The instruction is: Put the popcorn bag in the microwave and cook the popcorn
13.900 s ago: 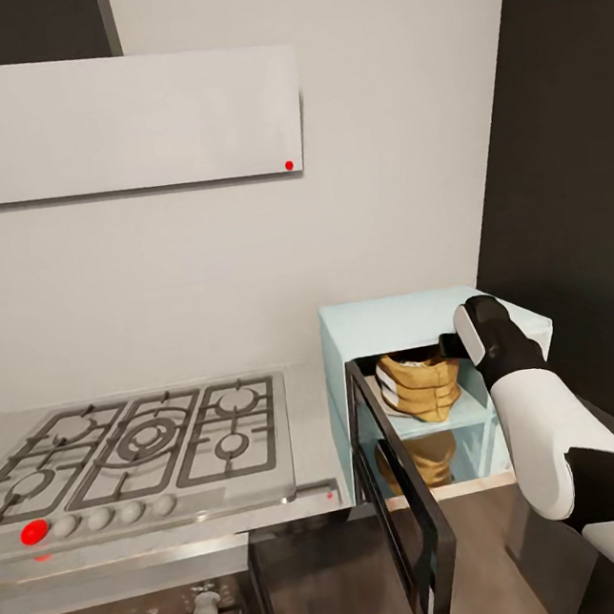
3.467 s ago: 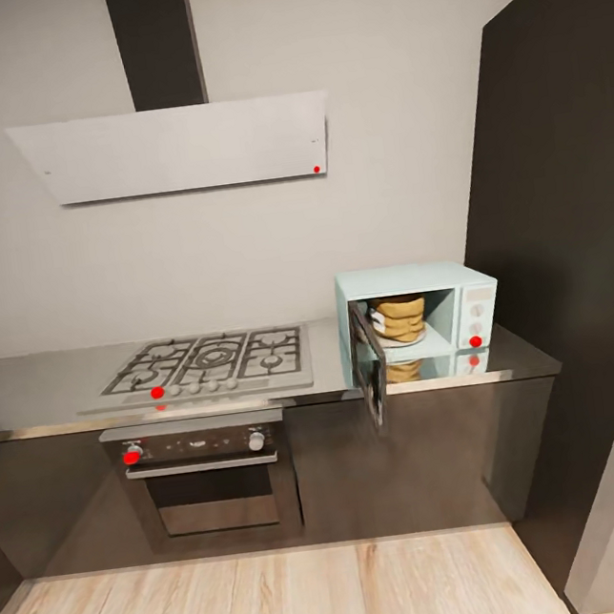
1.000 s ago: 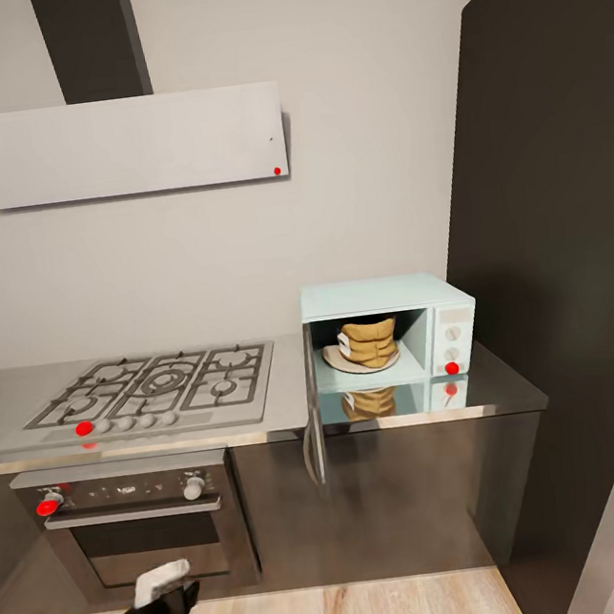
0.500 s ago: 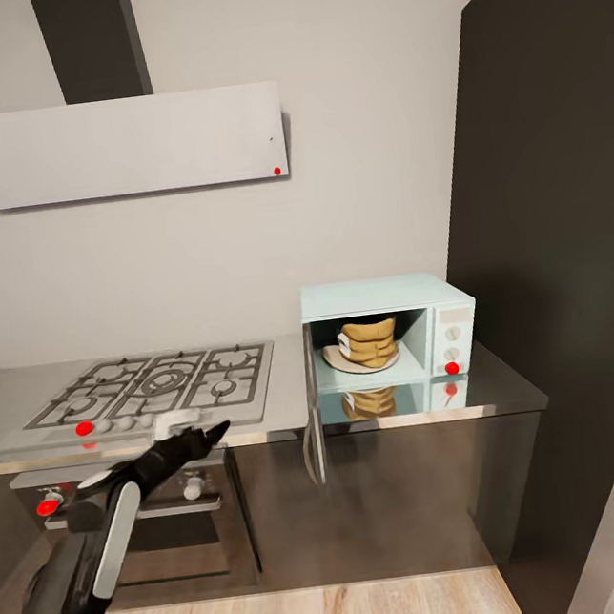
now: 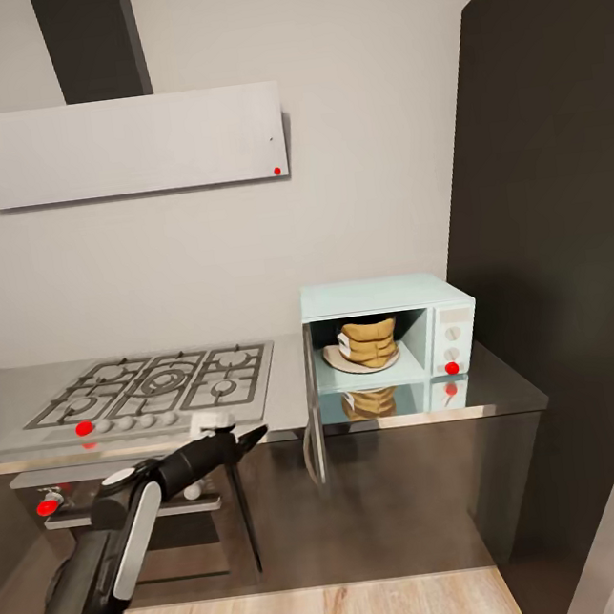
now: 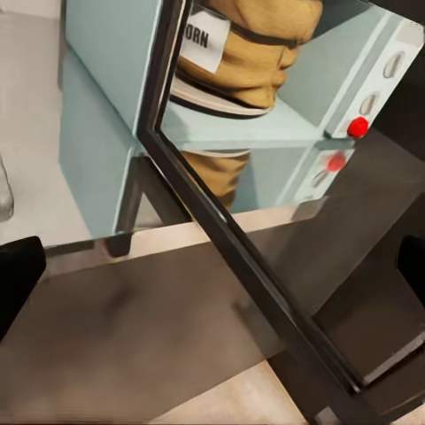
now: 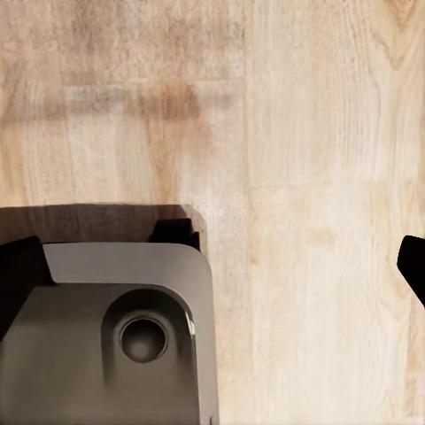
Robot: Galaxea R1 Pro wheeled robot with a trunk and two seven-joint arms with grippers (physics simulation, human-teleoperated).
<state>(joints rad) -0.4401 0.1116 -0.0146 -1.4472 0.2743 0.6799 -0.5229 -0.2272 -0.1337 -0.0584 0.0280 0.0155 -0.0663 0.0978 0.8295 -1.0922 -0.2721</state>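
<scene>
Left gripper (image 5: 239, 442), fingers apart, seemingly short of open microwave's (image 5: 390, 335) popcorn bag (image 5: 368, 344).

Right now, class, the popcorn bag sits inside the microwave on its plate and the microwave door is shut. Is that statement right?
Not quite. The popcorn bag does sit on the plate inside the microwave, but the door is open, swung out edge-on at the left. The head view shows it.

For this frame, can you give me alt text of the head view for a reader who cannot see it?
A mint microwave on a steel countertop, door swung open, holds a tan popcorn bag on a plate. The left gripper reaches toward the door, below the gas hob and white hood.
</scene>
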